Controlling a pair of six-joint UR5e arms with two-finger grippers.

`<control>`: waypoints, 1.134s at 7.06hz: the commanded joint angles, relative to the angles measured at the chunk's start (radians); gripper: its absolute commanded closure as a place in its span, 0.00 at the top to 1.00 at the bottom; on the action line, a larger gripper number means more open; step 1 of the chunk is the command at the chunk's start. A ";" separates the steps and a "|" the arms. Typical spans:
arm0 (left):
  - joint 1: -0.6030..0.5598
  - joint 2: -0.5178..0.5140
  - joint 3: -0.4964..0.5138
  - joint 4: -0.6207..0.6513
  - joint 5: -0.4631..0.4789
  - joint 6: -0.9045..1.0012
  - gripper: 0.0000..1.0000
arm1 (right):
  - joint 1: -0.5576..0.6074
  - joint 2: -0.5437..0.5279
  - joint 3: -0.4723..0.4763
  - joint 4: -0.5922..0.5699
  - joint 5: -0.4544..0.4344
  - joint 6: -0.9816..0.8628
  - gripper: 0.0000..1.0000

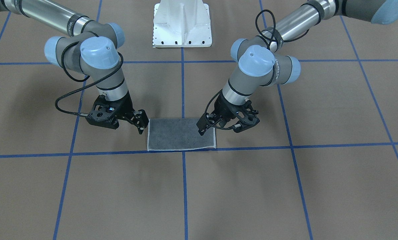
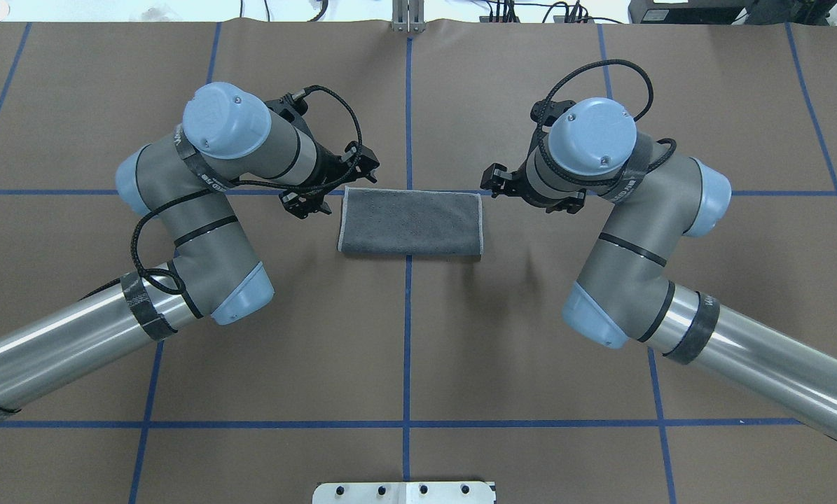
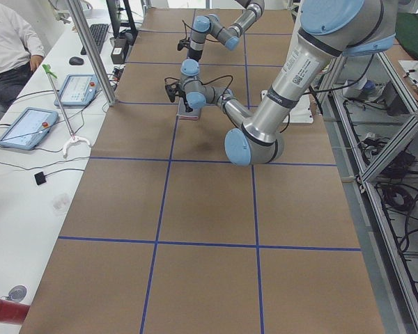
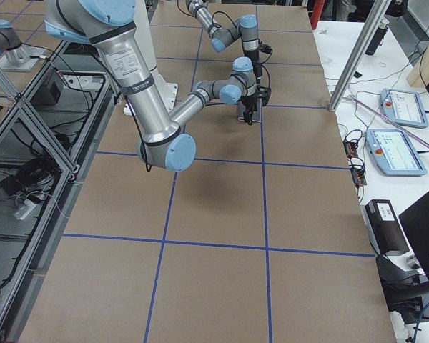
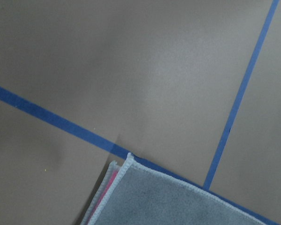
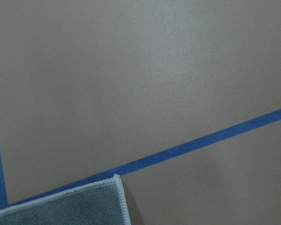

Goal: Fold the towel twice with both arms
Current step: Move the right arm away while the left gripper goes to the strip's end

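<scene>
Brown table [image 1: 119, 200] is being crossed by blue tape lines [image 1: 85, 154]. The towel [image 1: 179, 135] is being left flat at mid-table, folded into a rectangle with the grey side up. In the front-facing view its near long edge is being run along a tape line. In the left wrist view a pink strip [image 5: 110, 183] is being exposed between the layers at one corner.

Nothing is being gripped. The left gripper [image 1: 222, 127] is being held at one short end of the towel with its fingers being kept spread. One finger [image 1: 201, 128] is being seen over that edge, but the towel is not being touched. The right gripper [image 1: 122, 124] is being held just beside the opposite short end, its fingers likewise being kept apart and empty.

Further back, the left arm [image 1: 285, 30] and right arm [image 1: 52, 15] are being angled down toward the towel from either side of the white base [image 1: 182, 26].

In the left side view a person [image 3: 7, 49] is being seated at a side bench [image 3: 28, 181], where two tablets [image 3: 24, 129] are being kept.
</scene>
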 commanded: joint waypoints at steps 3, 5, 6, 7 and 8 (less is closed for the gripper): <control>0.042 0.075 -0.019 -0.076 0.006 -0.001 0.85 | 0.183 -0.115 0.045 -0.008 0.217 -0.422 0.99; 0.063 0.078 -0.019 -0.078 0.008 -0.001 0.75 | 0.257 -0.165 0.047 -0.005 0.279 -0.579 0.99; 0.070 0.086 -0.019 -0.078 0.009 -0.002 0.66 | 0.257 -0.165 0.045 -0.005 0.277 -0.579 0.99; 0.076 0.092 -0.019 -0.078 0.009 -0.002 0.57 | 0.257 -0.165 0.045 -0.005 0.277 -0.579 0.99; 0.077 0.094 -0.017 -0.078 0.008 -0.002 0.47 | 0.257 -0.166 0.045 -0.005 0.277 -0.579 0.99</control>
